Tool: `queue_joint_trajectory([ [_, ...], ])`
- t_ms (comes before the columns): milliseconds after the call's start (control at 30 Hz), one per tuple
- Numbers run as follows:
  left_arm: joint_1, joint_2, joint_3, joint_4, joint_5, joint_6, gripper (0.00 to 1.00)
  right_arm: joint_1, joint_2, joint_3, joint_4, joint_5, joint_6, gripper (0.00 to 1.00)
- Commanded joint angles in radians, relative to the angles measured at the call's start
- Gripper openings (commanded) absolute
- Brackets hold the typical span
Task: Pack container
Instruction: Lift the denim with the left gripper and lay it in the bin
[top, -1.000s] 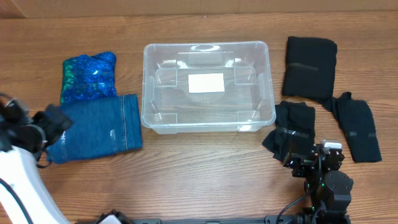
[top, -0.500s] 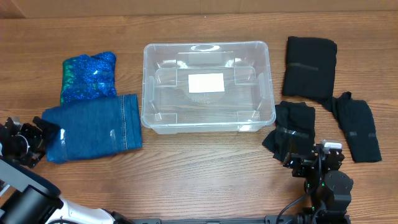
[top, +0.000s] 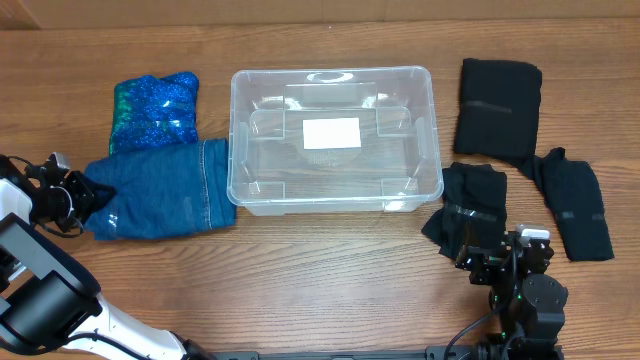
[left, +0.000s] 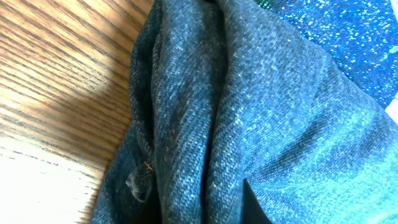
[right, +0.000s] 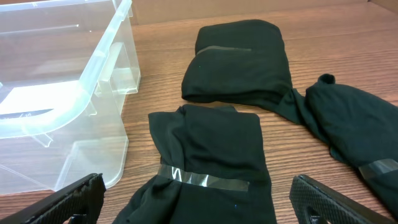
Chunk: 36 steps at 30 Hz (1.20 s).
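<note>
Container, long axis left-right, lies right of left pincer (grip hidden by denim); right pincer gapes wide.

White-shelled left arm with black wrist; black right arm, green light, black cables, matte black fingers.

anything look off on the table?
Only the folded denim: rumpled and bunched at its left end, at the left gripper, its right edge butting the left wall of the container. Nothing spilled or damaged.
</note>
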Motion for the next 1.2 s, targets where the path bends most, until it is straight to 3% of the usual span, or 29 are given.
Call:
queue_joint_trajectory([
  [0,0.001,0.002,-0.005,-0.083,-0.011,-0.084,0.04,-0.003,-0.009,-0.011,0.0,0.002,0.003,1.0],
  [133,0.019,-0.133,0.106,-0.226,0.155,-0.112,0.04,-0.003,-0.009,-0.011,0.0,0.002,0.003,1.0],
  [233,0.008,-0.311,0.291,-0.399,0.311,-0.129,0.04,-0.003,-0.009,-0.011,0.0,0.002,0.003,1.0],
  [367,-0.045,-0.484,0.475,-0.5,0.341,-0.214,0.04,-0.003,-0.009,-0.011,0.0,0.002,0.003,1.0],
  [467,-0.136,-0.588,0.545,-0.482,0.341,-0.321,0.04,-0.003,-0.009,-0.011,0.0,0.002,0.003,1.0],
  [567,-0.328,-0.648,0.547,-0.357,0.308,-0.478,0.04,-0.003,-0.009,-0.011,0.0,0.002,0.003,1.0],
  [700,-0.662,-0.599,0.542,-0.239,0.024,-0.661,0.04,-0.003,-0.009,-0.011,0.0,0.002,0.003,1.0],
  [833,-0.971,-0.404,0.538,-0.111,-0.152,-0.819,0.04,-0.003,-0.009,-0.011,0.0,0.002,0.003,1.0],
  [967,-1.109,-0.224,0.538,-0.076,-0.274,-1.023,0.04,-0.003,-0.009,-0.011,0.0,0.002,0.003,1.0],
  [1167,-1.204,-0.068,0.538,-0.04,-0.296,-1.107,0.04,-0.003,-0.009,-0.011,0.0,0.002,0.003,1.0],
])
